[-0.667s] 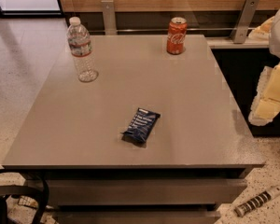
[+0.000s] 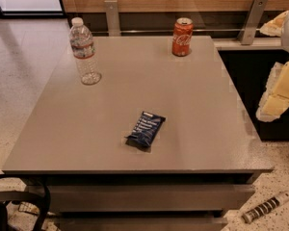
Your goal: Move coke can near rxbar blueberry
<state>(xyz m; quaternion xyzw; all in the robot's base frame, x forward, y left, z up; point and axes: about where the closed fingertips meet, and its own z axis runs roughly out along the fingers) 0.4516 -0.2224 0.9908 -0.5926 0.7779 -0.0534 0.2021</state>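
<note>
The red coke can [image 2: 182,36] stands upright at the far edge of the grey table [image 2: 197,109], right of centre. The dark navy rxbar blueberry [image 2: 145,129] lies flat near the table's front middle, well apart from the can. My gripper [image 2: 278,97] shows as a pale yellow and white shape at the right edge of the camera view, beyond the table's right side, away from both the can and the bar and holding nothing that I can see.
A clear plastic water bottle [image 2: 84,52] stands upright at the table's far left. A wooden wall with metal brackets [image 2: 112,16] runs behind the table. A chair part [image 2: 19,206] is at the bottom left, and a striped object [image 2: 265,208] lies on the floor at the bottom right.
</note>
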